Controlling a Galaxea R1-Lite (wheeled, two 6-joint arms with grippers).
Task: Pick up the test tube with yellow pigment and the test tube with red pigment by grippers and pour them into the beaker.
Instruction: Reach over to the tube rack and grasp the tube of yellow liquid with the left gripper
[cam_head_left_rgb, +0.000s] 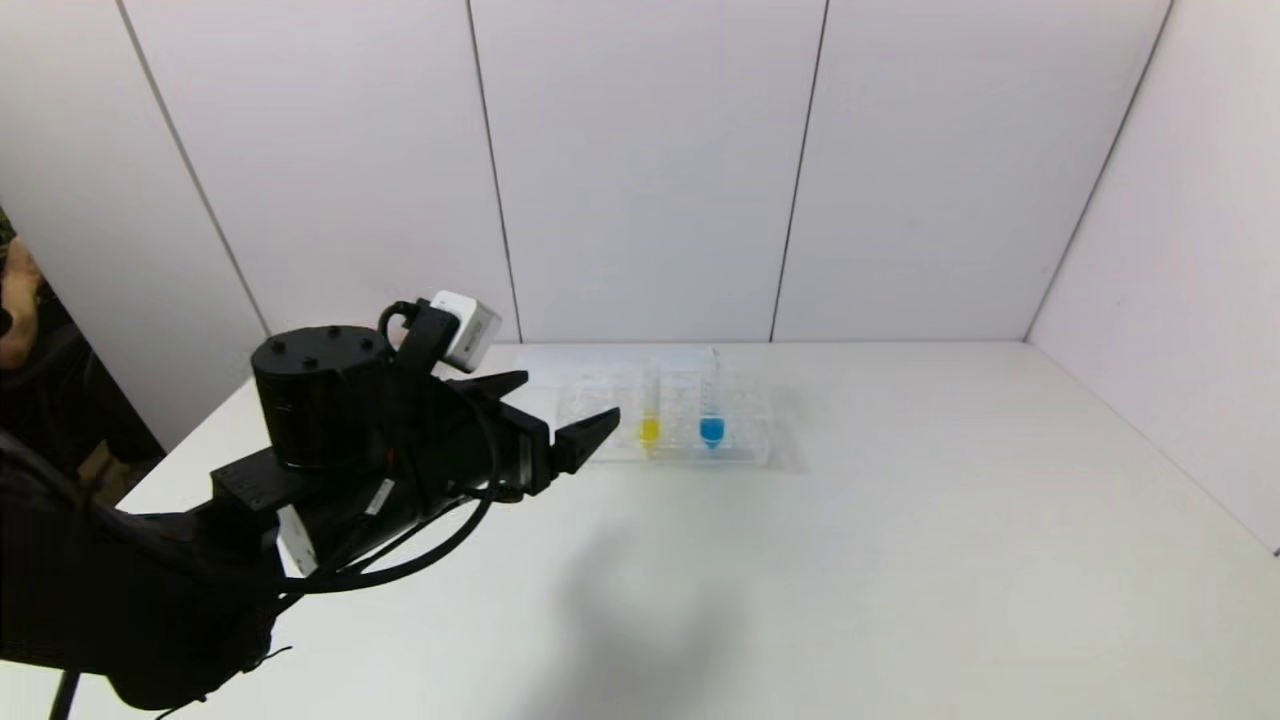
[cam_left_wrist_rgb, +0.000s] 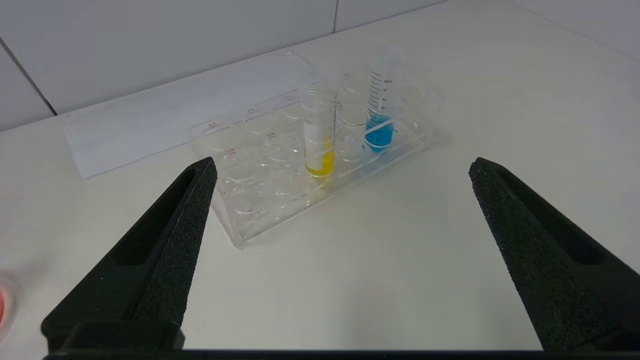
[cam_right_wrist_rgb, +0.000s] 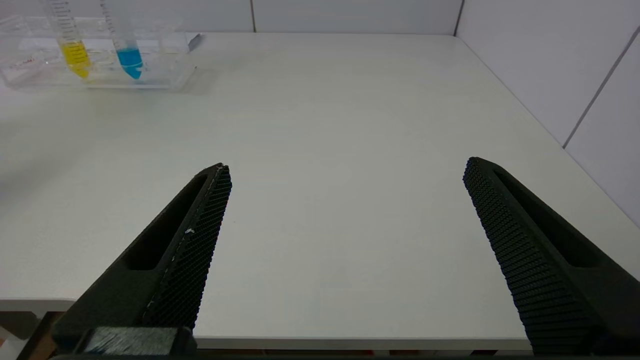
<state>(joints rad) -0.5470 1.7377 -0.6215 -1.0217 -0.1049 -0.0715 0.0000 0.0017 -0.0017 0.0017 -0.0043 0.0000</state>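
Upright, yellow-pigment test tube (cam_head_left_rgb: 649, 415) in rack (cam_head_left_rgb: 600, 400).

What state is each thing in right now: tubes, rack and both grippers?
Test tube with yellow pigment: upright in rack, untouched.
Blue tube: upright in rack.
Rack: flat on table, other holes empty.
Left gripper: open, empty, short of rack.
Right gripper: open, empty, over bare table.

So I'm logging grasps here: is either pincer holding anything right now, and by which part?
Nothing is held. The left pincer stands open short of the yellow tube in the rack; the right pincer is open above bare table.
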